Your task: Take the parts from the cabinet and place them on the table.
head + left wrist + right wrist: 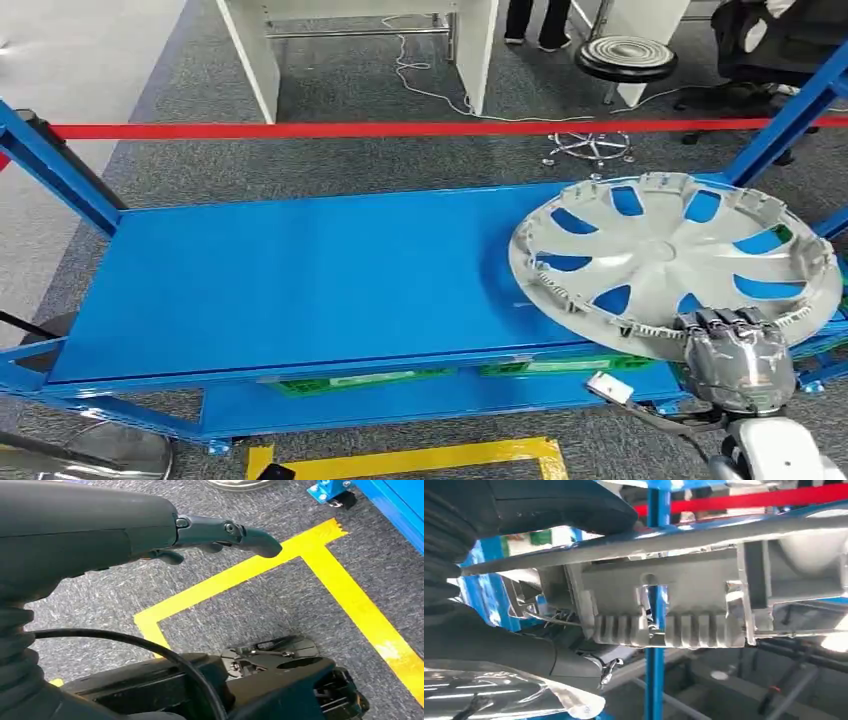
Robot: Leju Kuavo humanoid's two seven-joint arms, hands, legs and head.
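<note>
A silver-grey wheel cover [672, 258] with curved spokes lies tilted at the right end of the blue shelf top [300, 280], its near rim jutting past the shelf's front edge and its far rim close to the blue upright post [785, 115] at the back right corner. The right hand [735, 345] grips that near rim from below and in front, fingers curled over the edge; in the right wrist view a thick grey finger lies on the upper face of the cover's rim [664, 605] while the ribbed clips of the rim's underside fill the middle of the picture, so the hand is pinching the wheel cover between thumb and fingers. The left hand [200, 535] hangs over the grey carpet [250, 605], its dark fingers [250, 537] stretched out and holding nothing, above an angle of yellow floor tape [320, 560]. Green crates [350, 380] sit on the shelf below the top. Beyond the shelf a red barrier tape [400, 130] runs across the view, and behind it stand a white table leg [250, 60], a round black stool [625, 55] and a loose white cable [430, 85] on the carpet
</note>
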